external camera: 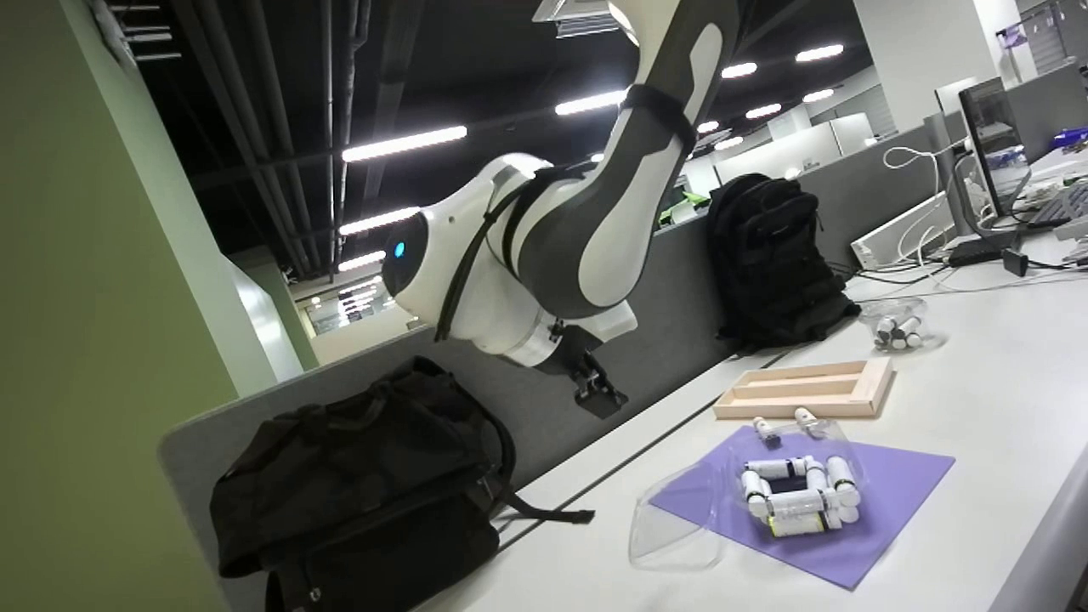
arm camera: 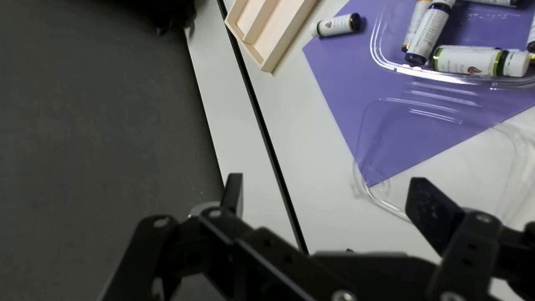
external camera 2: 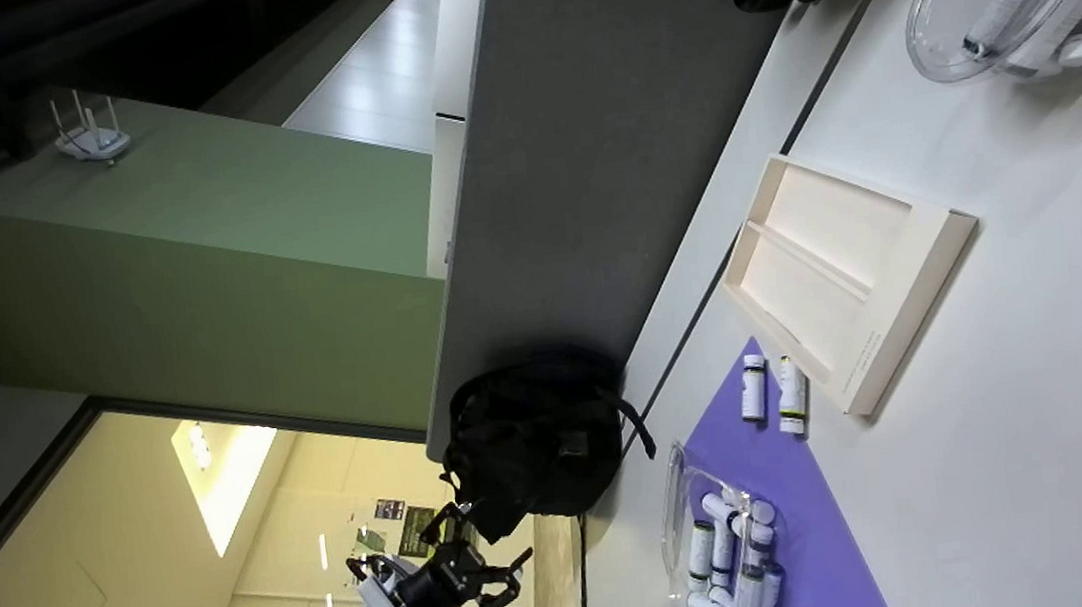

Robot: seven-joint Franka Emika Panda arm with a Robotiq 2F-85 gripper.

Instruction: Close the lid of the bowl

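in the wrist view, the gripper (arm camera: pixel 326 186) is spread wide; the clear lid (arm camera: pixel 443 154) is partly covered by one finger (arm camera: pixel 434 213); the bowl (arm camera: pixel 430 74), far right, is cut off.

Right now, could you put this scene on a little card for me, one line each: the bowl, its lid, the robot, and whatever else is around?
bowl: clear, on the purple sheet, holding white-labelled bottles
lid: clear, open beside the bowl, partly over the purple sheet
end effector: open, raised, holding nothing
loose bottles: two, lying between bowl and wooden tray
second clear container: farther along the table, also holding bottles
black bags: two, near the gray partition
task: lid not yet closed
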